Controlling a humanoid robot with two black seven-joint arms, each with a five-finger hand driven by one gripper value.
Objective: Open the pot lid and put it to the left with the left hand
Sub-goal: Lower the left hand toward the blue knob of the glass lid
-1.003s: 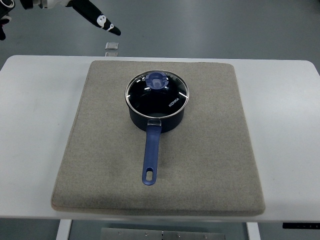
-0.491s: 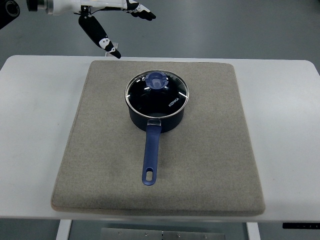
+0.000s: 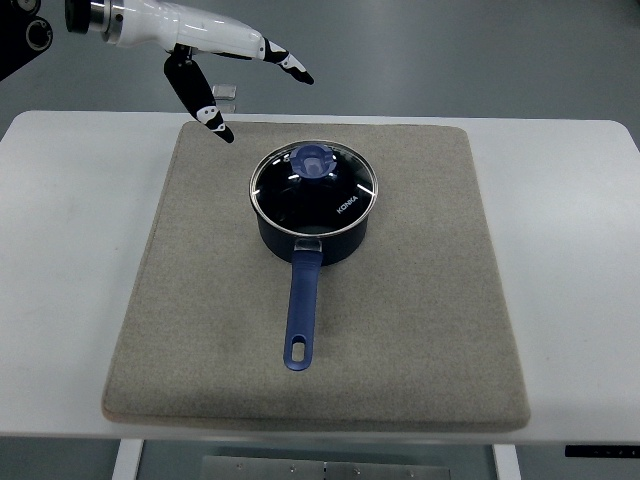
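Note:
A dark blue saucepan [image 3: 312, 232] stands near the middle of a grey mat [image 3: 420, 330], its blue handle [image 3: 302, 312] pointing toward the near edge. A glass lid [image 3: 315, 188] with a steel rim and a blue knob [image 3: 314, 160] sits closed on it. My left hand [image 3: 255, 90] comes in from the upper left, white with black fingertips. It hovers above the mat's far left corner, up and left of the lid, apart from it. Its fingers are spread and hold nothing. The right arm does not show.
The mat lies on a white table [image 3: 70, 250] with bare strips at both sides. A small grey square object [image 3: 226, 92] sits just beyond the table's far edge, behind the hand. Grey floor lies beyond.
My left hand has come further into view, moving right and down toward the pot, with its fingers spreading apart. The pot and lid have not moved.

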